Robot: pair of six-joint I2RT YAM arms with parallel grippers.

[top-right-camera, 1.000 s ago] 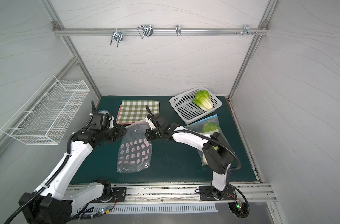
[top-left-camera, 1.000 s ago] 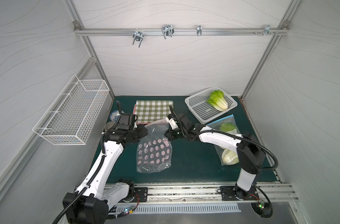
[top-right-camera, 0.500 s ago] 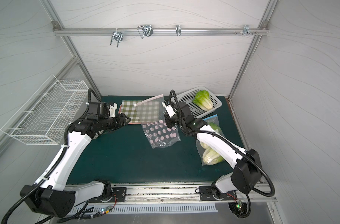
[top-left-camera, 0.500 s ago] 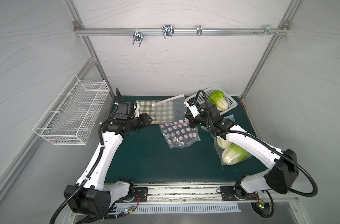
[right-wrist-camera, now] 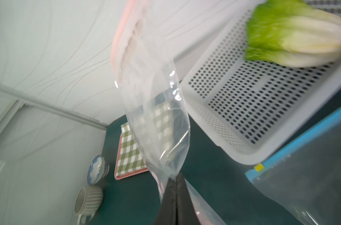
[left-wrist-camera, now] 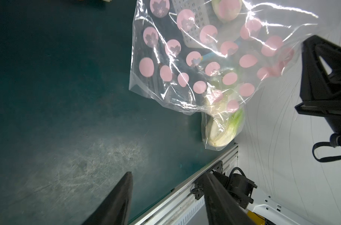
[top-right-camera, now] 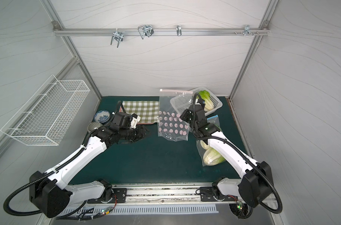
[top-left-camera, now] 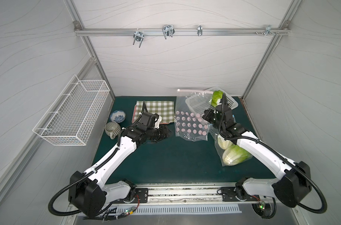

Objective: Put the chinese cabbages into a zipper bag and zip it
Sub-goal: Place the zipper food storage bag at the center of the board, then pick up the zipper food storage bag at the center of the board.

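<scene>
My right gripper is shut on a side edge of a clear zipper bag with pink dots, which hangs in the air with its pink zip strip on top. One chinese cabbage lies in the white perforated basket behind the bag. Two more cabbages lie inside a second clear bag with a blue zip, under my right arm. My left gripper is open and holds nothing, left of the dotted bag.
A green checked cloth on a pink tray lies at the back. A blue patterned bowl and a grey mug stand at the left. A white wire basket hangs on the left wall. A metal rail runs along the front.
The right gripper lifted the dotted bag off the middle of the mat and carried it back and right, toward the white basket. The left gripper is no longer at the bag.
</scene>
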